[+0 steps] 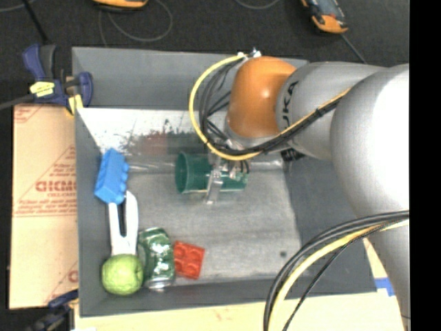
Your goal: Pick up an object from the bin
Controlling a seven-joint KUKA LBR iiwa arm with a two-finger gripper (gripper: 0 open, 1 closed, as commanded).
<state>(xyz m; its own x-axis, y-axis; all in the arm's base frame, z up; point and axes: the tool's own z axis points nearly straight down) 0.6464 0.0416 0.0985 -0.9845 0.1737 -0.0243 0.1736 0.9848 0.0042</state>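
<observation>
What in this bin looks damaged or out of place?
The green metal drinks can at lower left looks crumpled and dented; the dark green plastic cup lies tipped on its side beside the pincer.

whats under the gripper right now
A dark green cup, seemingly on its side, lies on the bin floor under the gripper. Its right end is covered by the gripper, so contact cannot be seen.

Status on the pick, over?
Gripper low against the dark green cup, mid-bin. Grasp unconfirmed. Blue brush, green apple, can, red block at view's left, nothing in the way.
</observation>
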